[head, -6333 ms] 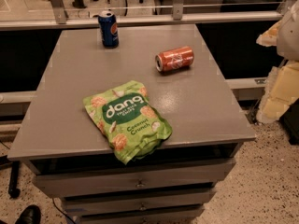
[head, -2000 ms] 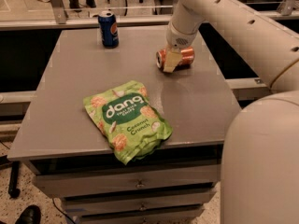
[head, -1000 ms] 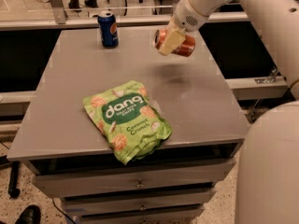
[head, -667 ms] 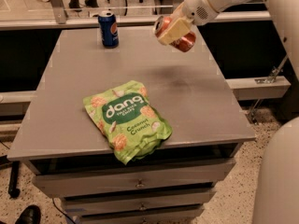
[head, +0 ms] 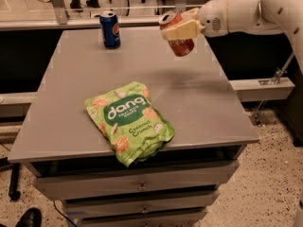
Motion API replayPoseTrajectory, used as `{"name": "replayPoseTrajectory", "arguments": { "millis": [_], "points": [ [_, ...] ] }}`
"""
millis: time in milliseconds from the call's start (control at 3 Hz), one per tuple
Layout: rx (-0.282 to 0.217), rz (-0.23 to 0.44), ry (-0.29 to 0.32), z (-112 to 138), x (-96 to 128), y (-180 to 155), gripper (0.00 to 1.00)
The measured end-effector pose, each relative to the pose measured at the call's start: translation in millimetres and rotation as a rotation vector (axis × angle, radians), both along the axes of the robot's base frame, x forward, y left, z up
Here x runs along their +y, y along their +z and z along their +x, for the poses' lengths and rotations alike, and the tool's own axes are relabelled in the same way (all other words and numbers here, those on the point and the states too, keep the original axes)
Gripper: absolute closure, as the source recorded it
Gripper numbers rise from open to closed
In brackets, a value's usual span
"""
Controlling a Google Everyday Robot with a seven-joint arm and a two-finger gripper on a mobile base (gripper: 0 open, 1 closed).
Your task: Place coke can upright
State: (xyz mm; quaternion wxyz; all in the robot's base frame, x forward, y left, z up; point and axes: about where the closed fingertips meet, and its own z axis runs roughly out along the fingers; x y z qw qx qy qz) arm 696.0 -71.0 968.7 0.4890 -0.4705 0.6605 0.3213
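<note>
The coke can (head: 183, 47) has to end up standing on the desk (head: 71, 103), so I start there: a wide grey top over a stack of drawers (head: 142, 186), with bare surface along its right side. My arm (head: 236, 13) reaches in from the right, over the far right corner. A green snack bag (head: 129, 122) lies flat near the front edge, one corner hanging over it. A blue Pepsi can (head: 110, 30) stands upright at the back left, well apart from where I work. The coke can is off the desk, held in the air above the far right part of the top. My claw (head: 177, 26) is pinched across its middle, one cream finger lying over the red side. The can is not upright. Its long axis leans, with the silver top up and to the left and the base down and to the right. The base sits just below my claw, over bare desk. I judge that the coming move turns on that lean. I would roll my wrist until the axis is vertical and the base faces straight down. Then I would lower the can onto the bare patch before spreading the claw.
</note>
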Motion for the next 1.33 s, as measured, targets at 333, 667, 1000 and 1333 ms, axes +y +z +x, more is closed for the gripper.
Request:
{"name": "replayPoseTrajectory", "arguments": {
  "millis": [333, 667, 1000, 1333],
  "points": [
    [0.013, 0.131, -0.023, -1.6, -16.6, -14.9, 1.0],
    [0.044, 0.245, -0.055, -1.6, -34.3, -39.4, 1.0],
    [0.067, 0.341, -0.08, 1.3, -44.9, -56.4, 1.0],
    [0.095, 0.395, -0.08, 3.7, -51.3, -68.5, 0.82]
  ]
}}
